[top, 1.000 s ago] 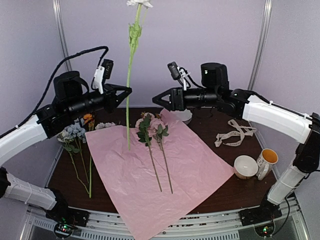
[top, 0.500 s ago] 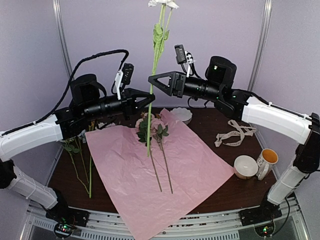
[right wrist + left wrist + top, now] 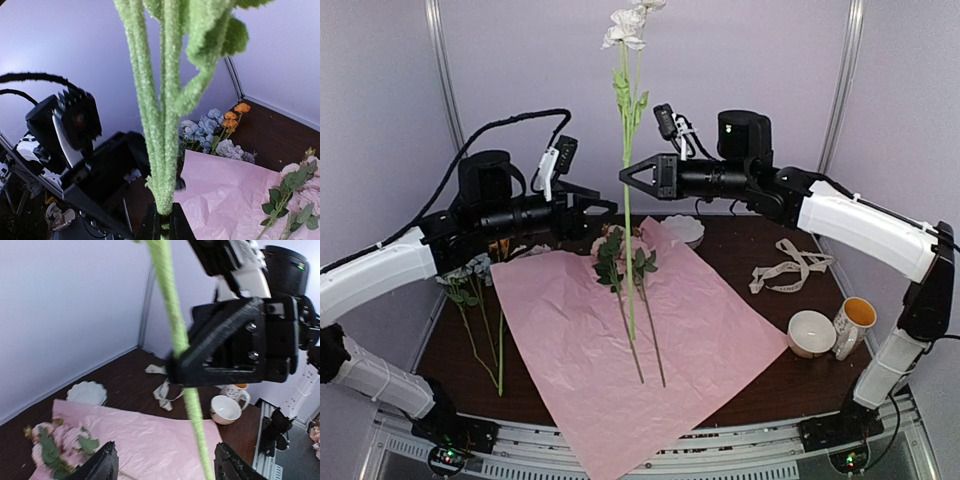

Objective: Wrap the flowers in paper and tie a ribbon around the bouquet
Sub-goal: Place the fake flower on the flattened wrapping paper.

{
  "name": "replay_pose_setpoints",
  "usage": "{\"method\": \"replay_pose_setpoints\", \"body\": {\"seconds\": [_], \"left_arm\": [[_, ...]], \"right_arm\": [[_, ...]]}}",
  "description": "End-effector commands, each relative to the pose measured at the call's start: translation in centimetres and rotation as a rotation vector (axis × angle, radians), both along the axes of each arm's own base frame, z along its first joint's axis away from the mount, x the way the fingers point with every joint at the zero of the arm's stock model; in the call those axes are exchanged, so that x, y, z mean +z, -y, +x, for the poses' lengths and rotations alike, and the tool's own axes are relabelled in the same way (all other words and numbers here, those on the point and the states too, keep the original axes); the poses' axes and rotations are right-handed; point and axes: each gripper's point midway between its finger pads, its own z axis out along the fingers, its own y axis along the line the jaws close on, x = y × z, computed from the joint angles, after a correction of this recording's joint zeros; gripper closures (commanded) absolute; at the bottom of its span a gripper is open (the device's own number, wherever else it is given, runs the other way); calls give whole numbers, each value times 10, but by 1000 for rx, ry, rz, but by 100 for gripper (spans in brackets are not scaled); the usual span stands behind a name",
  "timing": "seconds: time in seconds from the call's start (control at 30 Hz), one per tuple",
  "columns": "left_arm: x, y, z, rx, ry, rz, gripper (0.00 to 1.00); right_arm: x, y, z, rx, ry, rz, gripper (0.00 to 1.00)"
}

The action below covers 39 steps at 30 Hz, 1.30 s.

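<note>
The white flower (image 3: 162,190) has changed hands. The right jaws, wide half a second ago, now pinch its green stem and hold it upright above the pink paper (image 3: 710,330). The left jaws, shut on the stem before, have sprung wide and stand just beside it. The pink flowers (image 3: 620,248) lie unmoved on the paper.

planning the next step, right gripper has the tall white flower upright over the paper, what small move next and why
Probably tilt the white flower down and lay it on the pink paper beside the two flowers lying there. The right gripper is shut on its stem, the left gripper stands open and clear of it, and the stem hangs upright over the sheet.
</note>
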Motion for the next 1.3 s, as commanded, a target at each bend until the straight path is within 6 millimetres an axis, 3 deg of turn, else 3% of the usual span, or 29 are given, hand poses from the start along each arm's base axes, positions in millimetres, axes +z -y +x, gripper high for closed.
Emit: {"method": "replay_pose_setpoints", "body": {"seconds": [0.0, 0.07, 0.13, 0.2, 0.3, 0.43, 0.6, 0.8, 1.0, 1.17, 1.27], "left_arm": [[-21, -117, 68, 499, -166, 67, 33], [-57, -186, 89, 771, -313, 112, 41], [-95, -242, 92, 967, -469, 159, 48], [-131, -274, 89, 1054, -574, 208, 49], [-177, -293, 87, 1089, -683, 268, 49], [-235, -296, 85, 1082, -834, 361, 46], [-282, -298, 82, 1081, -937, 407, 46], [-293, -306, 79, 1111, -940, 434, 51], [-279, -321, 75, 1135, -908, 419, 49], [-281, -348, 70, 1186, -926, 416, 46], [-287, -359, 73, 1195, -949, 405, 48]], "right_arm": [[-98, 8, 22, -91, -209, -337, 100], [-144, 10, 26, -114, -304, -456, 100], [-178, 16, 32, -156, -360, -558, 100], [-202, 18, 37, -181, -384, -615, 100], [-231, 12, 48, -202, -418, -640, 100], [-259, -6, 59, -180, -486, -636, 100], [-277, -19, 79, -213, -599, -525, 100], [-290, -22, 98, -266, -632, -476, 100], [-311, -6, 110, -324, -625, -559, 76], [-294, 10, 110, -364, -566, -577, 70], [-271, 17, 102, -359, -519, -551, 69]]}}
